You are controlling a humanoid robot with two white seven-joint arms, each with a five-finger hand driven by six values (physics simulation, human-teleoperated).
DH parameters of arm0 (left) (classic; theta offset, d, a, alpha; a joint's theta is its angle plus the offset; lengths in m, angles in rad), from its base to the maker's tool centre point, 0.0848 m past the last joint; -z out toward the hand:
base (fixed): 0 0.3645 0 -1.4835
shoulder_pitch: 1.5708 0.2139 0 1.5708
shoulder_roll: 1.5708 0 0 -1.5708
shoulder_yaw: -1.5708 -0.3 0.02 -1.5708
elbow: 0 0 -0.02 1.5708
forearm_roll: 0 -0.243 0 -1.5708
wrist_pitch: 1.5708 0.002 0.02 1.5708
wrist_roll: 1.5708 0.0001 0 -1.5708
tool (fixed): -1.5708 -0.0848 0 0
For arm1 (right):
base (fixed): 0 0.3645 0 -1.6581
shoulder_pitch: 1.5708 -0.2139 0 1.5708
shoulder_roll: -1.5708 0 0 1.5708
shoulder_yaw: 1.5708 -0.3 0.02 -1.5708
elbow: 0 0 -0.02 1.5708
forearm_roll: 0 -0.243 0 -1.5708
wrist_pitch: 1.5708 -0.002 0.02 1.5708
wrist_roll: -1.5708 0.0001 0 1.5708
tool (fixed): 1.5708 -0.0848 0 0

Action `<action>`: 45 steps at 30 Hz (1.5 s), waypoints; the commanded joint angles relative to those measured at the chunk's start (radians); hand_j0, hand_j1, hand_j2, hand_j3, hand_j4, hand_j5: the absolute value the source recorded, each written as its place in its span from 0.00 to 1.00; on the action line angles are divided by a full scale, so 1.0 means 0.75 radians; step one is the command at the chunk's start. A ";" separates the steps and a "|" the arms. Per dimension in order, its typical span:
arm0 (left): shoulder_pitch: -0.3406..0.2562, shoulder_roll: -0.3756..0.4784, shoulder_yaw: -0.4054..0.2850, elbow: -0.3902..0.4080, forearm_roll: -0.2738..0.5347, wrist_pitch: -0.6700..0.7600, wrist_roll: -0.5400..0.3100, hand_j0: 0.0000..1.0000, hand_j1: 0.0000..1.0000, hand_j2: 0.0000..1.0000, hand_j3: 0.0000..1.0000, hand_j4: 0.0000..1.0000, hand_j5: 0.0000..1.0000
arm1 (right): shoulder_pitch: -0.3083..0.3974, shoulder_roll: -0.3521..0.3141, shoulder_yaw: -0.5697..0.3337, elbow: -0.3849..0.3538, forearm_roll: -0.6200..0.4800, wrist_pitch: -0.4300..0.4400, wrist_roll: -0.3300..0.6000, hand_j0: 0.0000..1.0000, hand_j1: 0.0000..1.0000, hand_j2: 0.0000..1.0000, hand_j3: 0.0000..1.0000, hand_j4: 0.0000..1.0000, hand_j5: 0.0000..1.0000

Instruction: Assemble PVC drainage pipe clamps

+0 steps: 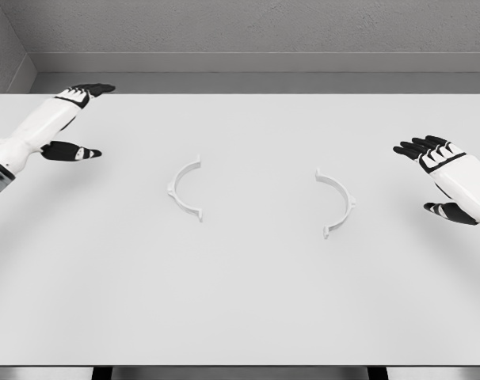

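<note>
From my head camera: wide white bench (248, 317) fills most of the view, matte, evenly lit, soft shadows only. Grey textured back wall (256, 24) with a paler baseboard strip (264, 62). Grey floor band (264, 82) behind the far edge. Dark gaps under the near edge.

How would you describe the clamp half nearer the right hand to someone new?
On the white table, two curved white pieces lie apart near the middle. Take the right clamp half, toward the right hand. Its open side faces left, unlike the left clamp half.
</note>
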 commanded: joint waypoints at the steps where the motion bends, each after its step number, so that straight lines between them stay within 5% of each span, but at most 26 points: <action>1: 0.002 -0.003 0.000 -0.007 -0.035 0.000 0.001 1.00 1.00 1.00 1.00 1.00 1.00 | -0.002 -0.001 0.002 -0.002 -0.008 0.002 -0.002 1.00 1.00 1.00 1.00 1.00 1.00; 4: 0.002 -0.027 0.000 -0.009 -0.041 0.000 0.001 1.00 1.00 1.00 1.00 1.00 1.00 | -0.029 0.007 0.012 0.000 -0.008 0.002 -0.002 1.00 1.00 1.00 1.00 1.00 1.00; 6: 0.002 -0.027 0.000 -0.009 -0.041 0.000 0.001 1.00 1.00 1.00 1.00 1.00 1.00 | -0.098 0.015 0.124 0.006 -0.006 0.002 -0.002 1.00 1.00 1.00 1.00 1.00 1.00; 10: 0.010 -0.056 -0.002 -0.034 -0.058 0.000 0.001 1.00 1.00 1.00 1.00 1.00 1.00 | -0.268 0.029 0.376 0.033 0.137 0.203 0.000 1.00 1.00 1.00 1.00 1.00 1.00; 17: 0.010 -0.122 -0.008 -0.032 -0.135 0.000 0.001 1.00 1.00 1.00 1.00 1.00 1.00 | -0.393 0.064 0.513 0.184 0.295 0.338 -0.002 1.00 1.00 1.00 1.00 1.00 1.00; 30: -0.004 -0.216 -0.071 0.028 -0.191 0.000 0.001 1.00 1.00 1.00 1.00 1.00 1.00 | -0.362 0.050 0.583 0.170 0.334 0.327 0.031 1.00 1.00 1.00 1.00 1.00 1.00; 45: -0.006 -0.302 -0.098 0.118 -0.199 0.000 0.001 1.00 1.00 1.00 1.00 1.00 1.00 | -0.329 0.025 0.566 0.047 0.315 0.323 0.071 1.00 1.00 1.00 1.00 1.00 1.00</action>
